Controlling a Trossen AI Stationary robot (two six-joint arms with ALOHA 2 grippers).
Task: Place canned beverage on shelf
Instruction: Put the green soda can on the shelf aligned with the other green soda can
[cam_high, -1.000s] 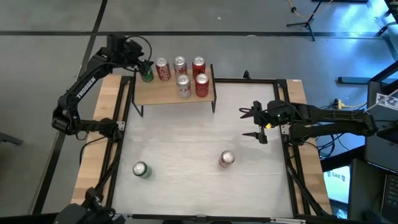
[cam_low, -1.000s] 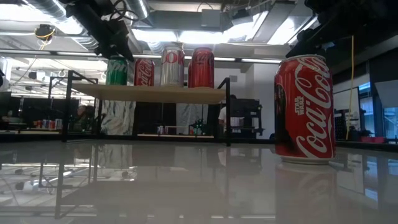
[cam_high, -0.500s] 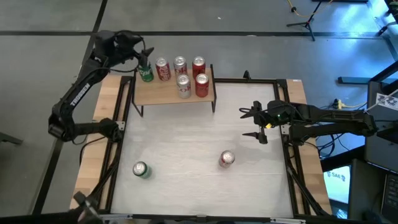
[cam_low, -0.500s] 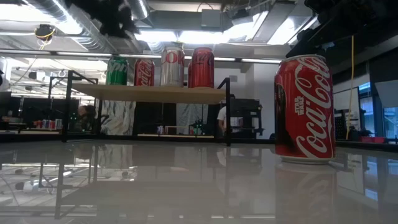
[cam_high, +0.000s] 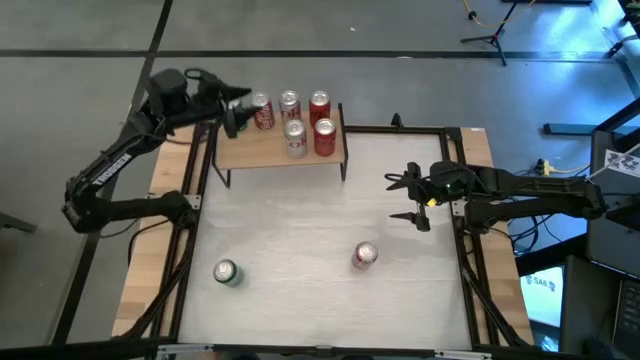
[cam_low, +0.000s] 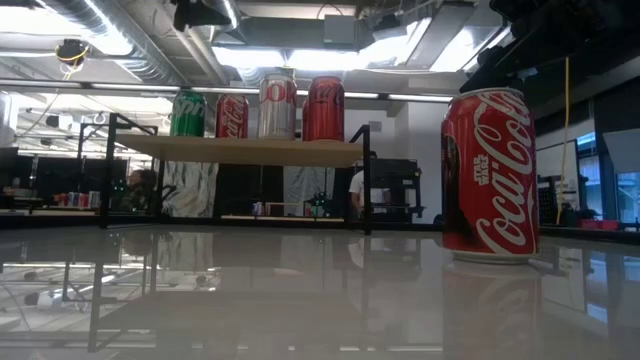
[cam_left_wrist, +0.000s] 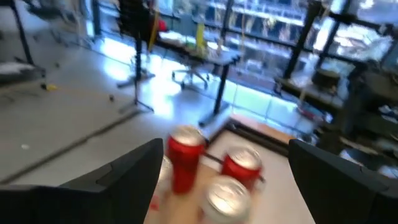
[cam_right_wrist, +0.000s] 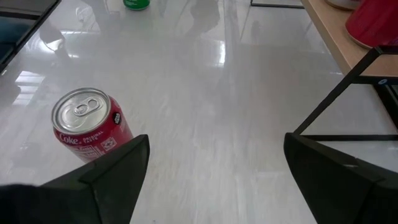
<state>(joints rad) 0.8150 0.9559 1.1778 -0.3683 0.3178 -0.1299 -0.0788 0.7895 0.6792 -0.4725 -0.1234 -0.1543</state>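
Presumably rigid, smooth and light, the red can (cam_high: 365, 256) at five o'clock wants gripping mid-body; right gripper (cam_high: 409, 198) hangs open, empty.

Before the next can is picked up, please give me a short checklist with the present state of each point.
1. Left gripper open, holding nothing: ok.
2. Left gripper clear of the shelf: not ok, it hangs above the shelf's end.
3. Green can on the shelf upright: ok.
4. Right gripper open: ok.
5. Red can on the table upright, free: ok.
6. Green can on the table upright: ok.
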